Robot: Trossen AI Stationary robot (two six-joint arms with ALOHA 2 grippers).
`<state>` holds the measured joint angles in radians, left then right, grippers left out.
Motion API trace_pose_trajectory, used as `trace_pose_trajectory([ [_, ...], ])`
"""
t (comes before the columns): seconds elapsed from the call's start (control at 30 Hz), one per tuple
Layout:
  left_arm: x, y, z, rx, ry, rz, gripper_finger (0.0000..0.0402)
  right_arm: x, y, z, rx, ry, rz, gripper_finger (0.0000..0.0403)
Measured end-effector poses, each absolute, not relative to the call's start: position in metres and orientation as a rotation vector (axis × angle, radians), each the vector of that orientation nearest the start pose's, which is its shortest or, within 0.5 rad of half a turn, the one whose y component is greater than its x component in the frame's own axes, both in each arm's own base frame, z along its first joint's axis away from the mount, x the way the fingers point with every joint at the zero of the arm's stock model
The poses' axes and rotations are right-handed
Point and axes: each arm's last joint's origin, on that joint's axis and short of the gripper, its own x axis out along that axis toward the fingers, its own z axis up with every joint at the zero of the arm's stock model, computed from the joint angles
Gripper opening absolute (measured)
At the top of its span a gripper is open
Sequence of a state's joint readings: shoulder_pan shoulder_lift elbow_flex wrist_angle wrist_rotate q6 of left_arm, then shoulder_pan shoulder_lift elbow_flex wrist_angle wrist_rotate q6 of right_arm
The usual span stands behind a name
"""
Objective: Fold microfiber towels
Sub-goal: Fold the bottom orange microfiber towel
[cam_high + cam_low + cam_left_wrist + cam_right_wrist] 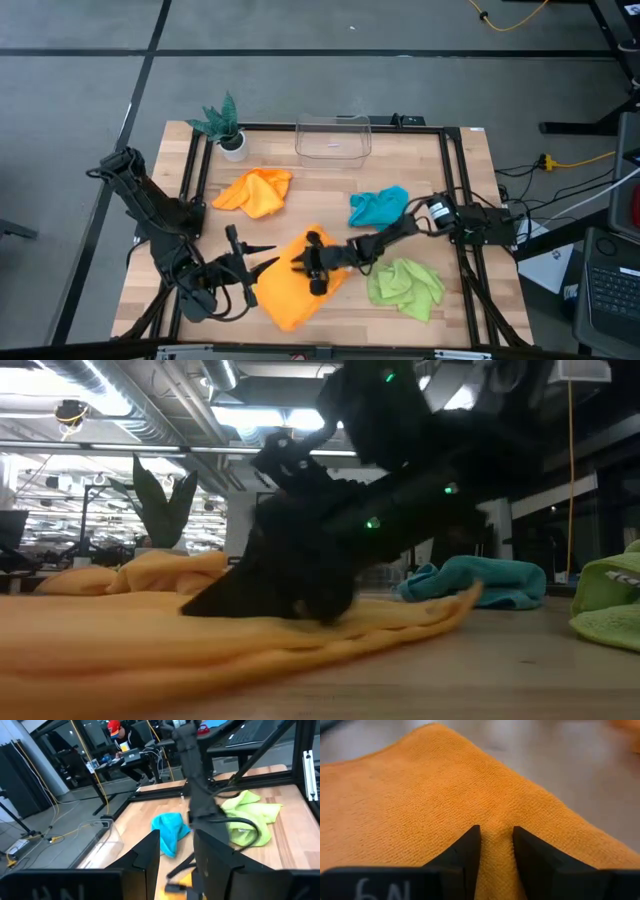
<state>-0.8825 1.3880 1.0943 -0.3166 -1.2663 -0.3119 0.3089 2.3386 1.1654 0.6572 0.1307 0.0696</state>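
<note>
From above, the right gripper (316, 262) presses onto the spread orange towel (290, 290) at the table's (330, 180) front; the left gripper (262, 268) hovers beside it, fingers apart and empty. Right wrist view — fingers (465, 852) part open over orange cloth.

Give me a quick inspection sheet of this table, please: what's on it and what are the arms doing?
Surface: wooden table.
Job's things: orange towel spread at front; second orange towel, blue towel, green towel crumpled.
Clutter: potted plant, clear bin.
Grippers: right gripper part open, pressing on the spread towel; left gripper open beside it.
Cables: yellow cable on floor.
Surroundings: person at a desk.
</note>
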Motion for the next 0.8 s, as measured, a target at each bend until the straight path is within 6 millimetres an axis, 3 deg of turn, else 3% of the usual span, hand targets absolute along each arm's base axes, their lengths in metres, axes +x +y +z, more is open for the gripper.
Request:
trace_pose_trajectory([
  [0.23,0.204,-0.204,0.305,0.233,0.247,0.376,0.0111,0.434,0.069,0.047,-0.043,0.426,0.59,0.012],
  [0.47,0.204,-0.207,0.303,0.213,0.289,0.283,0.0111,0.458,0.018,0.066,0.093,0.375,0.693,0.012],
  [0.63,0.204,-0.207,0.303,0.214,0.29,0.282,0.0111,0.482,0.021,0.106,0.162,0.262,0.868,0.012],
  [0.8,0.204,-0.207,0.303,0.211,0.297,0.266,0.0111,0.487,0.043,0.113,0.276,0.33,0.869,0.012],
])
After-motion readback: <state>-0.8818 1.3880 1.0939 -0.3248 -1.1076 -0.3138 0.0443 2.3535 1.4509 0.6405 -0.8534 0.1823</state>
